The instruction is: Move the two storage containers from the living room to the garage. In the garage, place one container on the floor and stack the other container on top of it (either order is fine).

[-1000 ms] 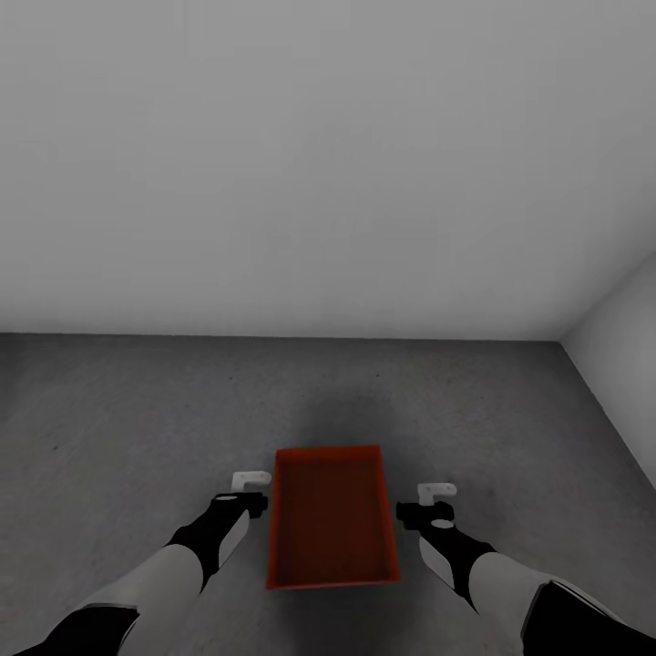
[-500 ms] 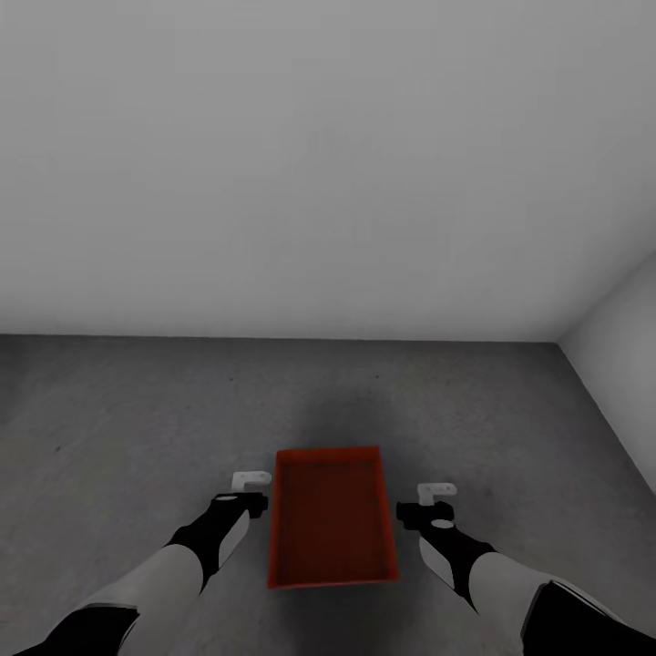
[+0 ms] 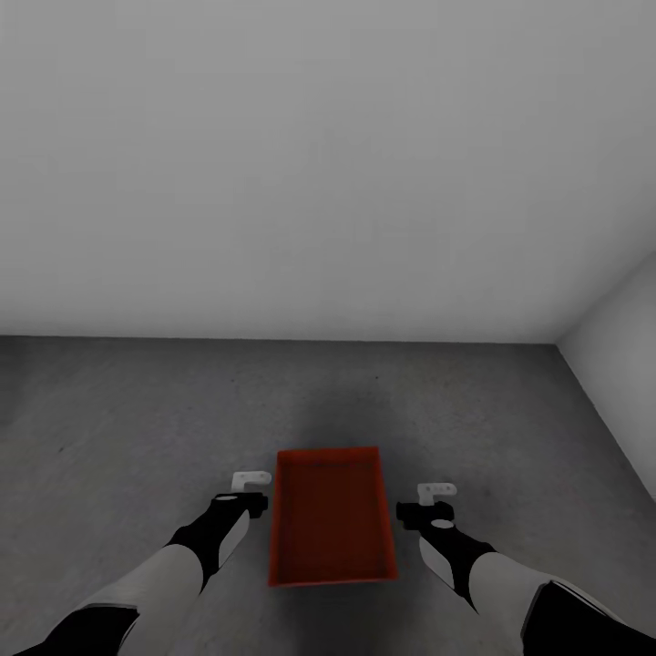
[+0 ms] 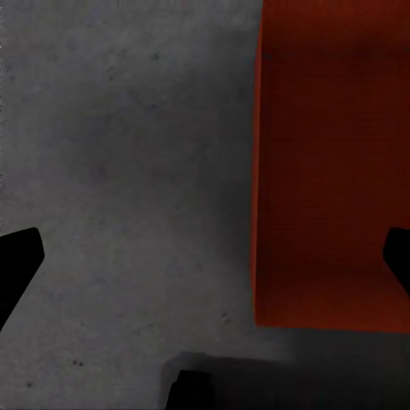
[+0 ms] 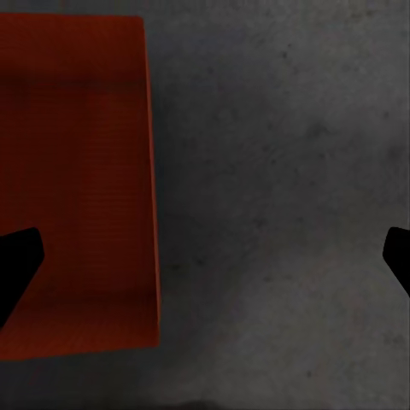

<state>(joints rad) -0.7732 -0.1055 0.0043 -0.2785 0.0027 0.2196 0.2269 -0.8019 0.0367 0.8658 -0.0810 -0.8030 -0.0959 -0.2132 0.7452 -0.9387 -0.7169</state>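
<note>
One orange-red storage container (image 3: 333, 517) rests on the dark grey concrete floor (image 3: 137, 419) of the garage, its open top facing up and nothing inside. My left gripper (image 3: 252, 489) hangs open just off its left long wall, holding nothing. My right gripper (image 3: 435, 501) hangs open just off its right long wall, also holding nothing. In the left wrist view the container (image 4: 333, 171) lies beside bare floor, with the left gripper (image 4: 205, 260) spread wide. In the right wrist view the container (image 5: 77, 188) shows likewise, with the right gripper (image 5: 205, 260) spread wide.
A plain grey-white wall (image 3: 328, 164) rises behind the container. A second wall (image 3: 620, 355) meets it at the right corner. Bare concrete stretches to the left and ahead of the bin.
</note>
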